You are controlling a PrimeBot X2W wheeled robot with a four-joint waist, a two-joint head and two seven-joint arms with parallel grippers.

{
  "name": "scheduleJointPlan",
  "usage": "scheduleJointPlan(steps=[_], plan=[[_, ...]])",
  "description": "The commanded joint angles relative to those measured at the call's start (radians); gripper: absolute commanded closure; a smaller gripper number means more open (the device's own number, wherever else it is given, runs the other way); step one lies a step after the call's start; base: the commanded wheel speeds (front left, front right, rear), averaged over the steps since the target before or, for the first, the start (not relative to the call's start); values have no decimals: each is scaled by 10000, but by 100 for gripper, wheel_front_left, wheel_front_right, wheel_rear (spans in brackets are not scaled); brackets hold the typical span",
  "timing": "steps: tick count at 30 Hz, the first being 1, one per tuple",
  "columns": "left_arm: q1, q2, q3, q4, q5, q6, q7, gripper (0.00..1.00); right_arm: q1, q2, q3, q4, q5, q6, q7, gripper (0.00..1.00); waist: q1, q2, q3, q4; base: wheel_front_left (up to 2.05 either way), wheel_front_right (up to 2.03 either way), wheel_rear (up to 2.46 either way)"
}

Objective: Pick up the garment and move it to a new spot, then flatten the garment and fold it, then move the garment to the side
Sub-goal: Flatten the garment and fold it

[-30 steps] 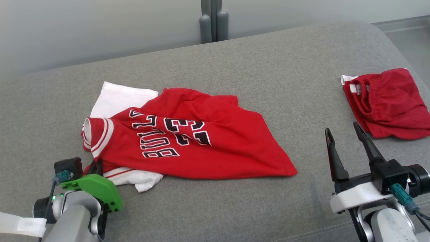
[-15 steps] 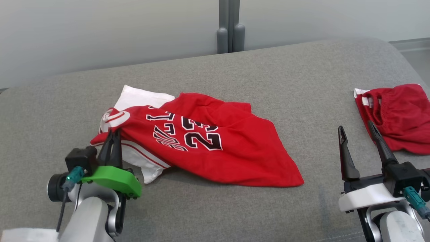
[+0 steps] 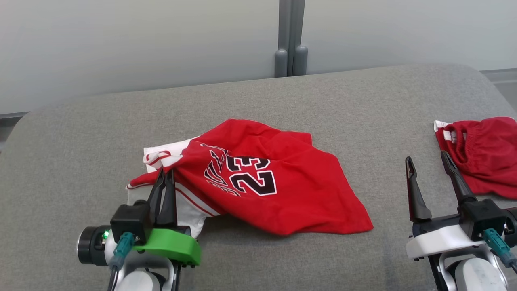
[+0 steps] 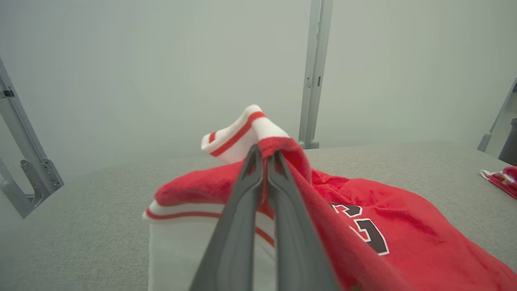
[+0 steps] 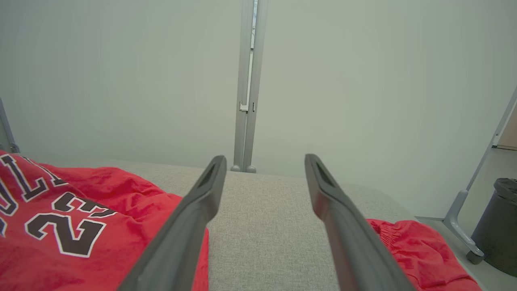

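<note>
Fabric by the striped trim of the red jersey point(image 3: 307, 194) is pinched between the closed fingers of the left gripper point(image 3: 166, 173) and held up off the grey cushion point(image 3: 80, 133). From there the jersey runs lengthwise to the right, hem low at the right end, its 23 lying sideways. Since half a second ago the lettering has bunched and less white shows behind. Right of the hem, the right gripper point(image 3: 426, 161) stands spread wide and empty, with red shorts point(image 3: 484, 153) just beyond it.

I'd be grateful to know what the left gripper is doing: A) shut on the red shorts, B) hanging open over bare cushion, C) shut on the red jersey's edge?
C: the left gripper has its fingers pressed together on a raised fold of the red jersey.
</note>
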Motion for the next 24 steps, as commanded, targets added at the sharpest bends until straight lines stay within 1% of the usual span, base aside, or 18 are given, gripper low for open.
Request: scheduleJointPlan(steps=[1, 3, 5, 7, 11, 19, 21, 22, 24], plan=[[211, -5, -83, -293, 177, 255, 218, 100, 41, -13, 12, 5, 21, -3, -21, 0, 0, 0, 39, -55, 0, 0, 0], [408, -132, -197, -611, 161, 461, 563, 100, 25, -11, 13, 10, 21, -3, -21, 0, 0, 0, 118, -141, 0, 0, 0], [485, -214, -141, -500, 31, 656, 848, 100, -123, -6, 79, 28, 17, -3, -21, 0, 0, 0, 306, -328, 0, 0, 0], [350, -258, -26, -107, -139, 630, 911, 100, -219, -5, 135, 50, 29, -3, -21, 0, 0, 0, 451, -478, 0, 0, 0], [-321, -258, 372, 1041, -523, 418, 667, 100, -464, -5, 301, 98, 33, -3, -21, 0, 0, 0, 818, -874, 0, 0, 0], [-2377, 63, 1121, 4282, -1055, -229, 24, 100, -1010, -3, 596, 145, 99, -3, -21, 0, 0, 0, 1650, -1753, 0, 0, 0], [-2906, 149, 1214, 5146, -1148, -441, -74, 100, -1123, -2, 654, 135, 132, -3, -20, 0, 0, 0, 1850, -1940, 0, 0, 0], [-2906, 149, 1214, 5146, -1148, -441, -74, 100, -1123, -2, 654, 135, 132, -3, -20, 0, 0, 0, 1850, -1940, 0, 0, 0], [-3386, 233, 1297, 5941, -1218, -595, -162, 100, -1221, -2, 690, 134, 138, -3, -20, 0, 0, 0, 2028, -2089, 0, 0, 0]])
